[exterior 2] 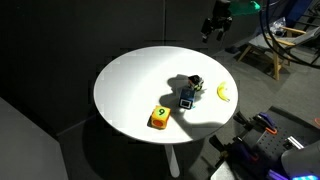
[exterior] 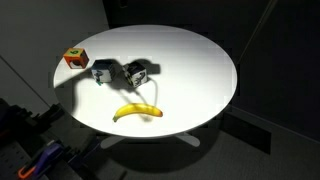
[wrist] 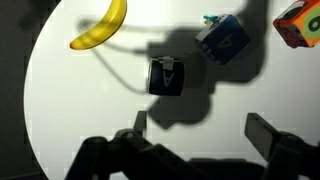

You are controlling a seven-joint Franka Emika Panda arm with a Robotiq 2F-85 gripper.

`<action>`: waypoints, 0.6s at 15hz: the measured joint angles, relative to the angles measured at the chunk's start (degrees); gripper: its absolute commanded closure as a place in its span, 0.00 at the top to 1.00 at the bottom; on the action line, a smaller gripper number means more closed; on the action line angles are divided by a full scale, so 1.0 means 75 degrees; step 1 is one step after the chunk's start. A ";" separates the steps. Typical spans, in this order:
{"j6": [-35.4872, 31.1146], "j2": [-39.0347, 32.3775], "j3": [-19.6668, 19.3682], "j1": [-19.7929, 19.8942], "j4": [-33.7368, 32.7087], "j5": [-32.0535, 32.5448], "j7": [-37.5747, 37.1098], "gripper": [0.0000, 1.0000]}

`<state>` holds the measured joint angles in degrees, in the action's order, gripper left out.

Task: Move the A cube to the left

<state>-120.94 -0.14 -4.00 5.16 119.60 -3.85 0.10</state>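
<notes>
The A cube [exterior: 137, 73] is a small dark cube with white markings near the middle of the round white table [exterior: 200, 60]. It shows in both exterior views [exterior 2: 195, 83] and in the wrist view [wrist: 167, 76]. My gripper [wrist: 203, 130] is open and empty, high above the table, with the A cube well below it and ahead of its fingers. In an exterior view the gripper [exterior 2: 218, 25] hangs over the table's far edge.
A blue-and-white cube [exterior: 103, 71] [exterior 2: 187, 99] [wrist: 224, 38] sits right beside the A cube. An orange-red cube [exterior: 75, 58] [exterior 2: 159, 118] [wrist: 300, 22] stands near the table's rim. A banana [exterior: 137, 112] [exterior 2: 224, 93] [wrist: 100, 27] lies near the edge.
</notes>
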 measured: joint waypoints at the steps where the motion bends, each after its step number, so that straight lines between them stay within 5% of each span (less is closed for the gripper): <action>1: -0.0001 -0.0070 -0.0009 0.0002 0.0003 0.0000 0.0000 1.00; 9: -0.0698 -0.0908 -0.0080 0.0013 0.0008 -0.0232 0.0423 1.00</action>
<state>-126.18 -6.95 -4.60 5.25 119.66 -5.59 3.28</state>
